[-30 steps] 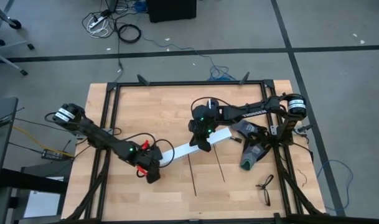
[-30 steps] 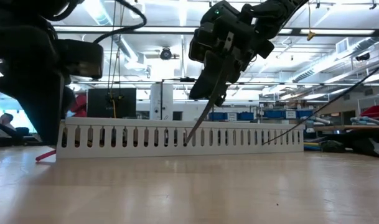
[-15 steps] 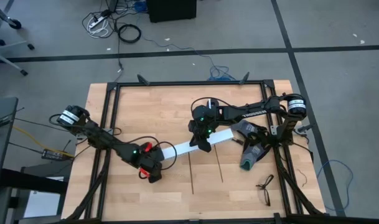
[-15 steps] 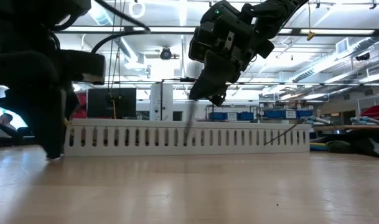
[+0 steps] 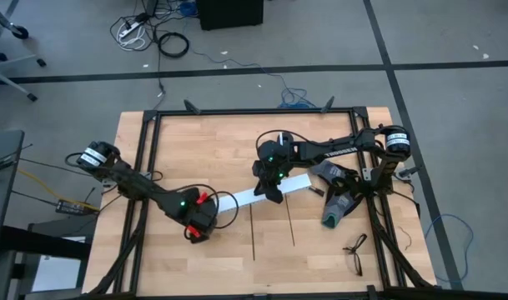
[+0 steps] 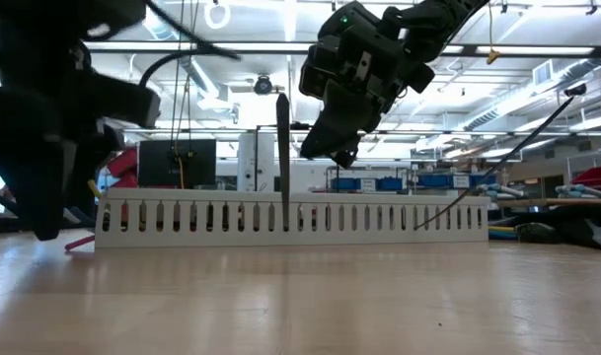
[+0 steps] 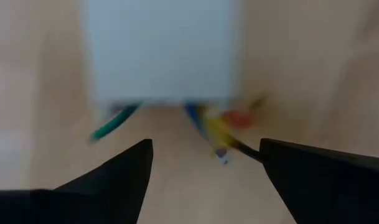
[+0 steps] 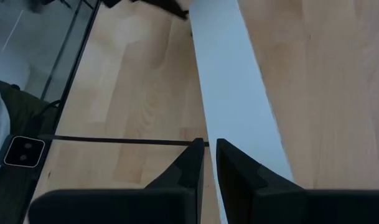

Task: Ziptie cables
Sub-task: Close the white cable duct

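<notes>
Cables: thin, flexible coloured wire ends (image 7: 217, 127), green, blue, yellow and red-orange, are being seen poking out of the near end of the long white slotted plastic channel (image 5: 255, 197), just ahead of the left gripper (image 7: 205, 165); the rest of the bundle is being hidden inside the channel.
Zipties: two very thin straight black plastic strips (image 5: 290, 223) are sticking out of the channel's side slots, their free ends raised above the table, one on each side of the right gripper (image 5: 270, 194), in front of the channel.
Left jaws: they are being held wide apart, nothing between them, low at the channel's end.
Right jaws: they are being held nearly together over the channel's middle; a thin black strip (image 8: 114, 140) is being seen running up to the fingertips, but a grip on it cannot be confirmed.
Handling, cables: judged light, limp and springy; single wires are likely to be splaying or slipping out, so the bundle is best being pinched across all strands near the exposed ends.
Handling, zipties: judged light, stiff along their length yet bendy and slick; with their free ends up off the table, there is room to get round them, so an end is probably the best place to be taken.
Risk: the light channel is likely to be dragged along when wires are being pulled.
</notes>
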Controlling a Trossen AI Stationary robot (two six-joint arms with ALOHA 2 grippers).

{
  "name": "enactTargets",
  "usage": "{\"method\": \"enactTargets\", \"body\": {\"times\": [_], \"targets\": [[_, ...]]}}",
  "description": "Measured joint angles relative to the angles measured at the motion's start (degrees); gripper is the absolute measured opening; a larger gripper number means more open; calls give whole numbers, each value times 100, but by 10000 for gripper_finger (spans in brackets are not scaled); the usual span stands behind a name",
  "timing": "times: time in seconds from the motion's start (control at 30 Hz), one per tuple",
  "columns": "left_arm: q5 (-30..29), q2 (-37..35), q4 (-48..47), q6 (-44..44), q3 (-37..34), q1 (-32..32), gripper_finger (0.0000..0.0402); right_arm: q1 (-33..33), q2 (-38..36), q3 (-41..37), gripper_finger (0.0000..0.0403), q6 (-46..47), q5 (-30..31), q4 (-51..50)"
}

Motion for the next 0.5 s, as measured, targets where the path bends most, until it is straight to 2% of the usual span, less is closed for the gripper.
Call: {"method": "enactTargets", "body": {"times": [0.2,0.5], "targets": [[-30,0,-702,-29,-4,104,292,-19,2,0,39,-1,-2,0],[-175,-2,-245,483,-4,231,298,-25,2,0,39,-19,-2,2]]}}
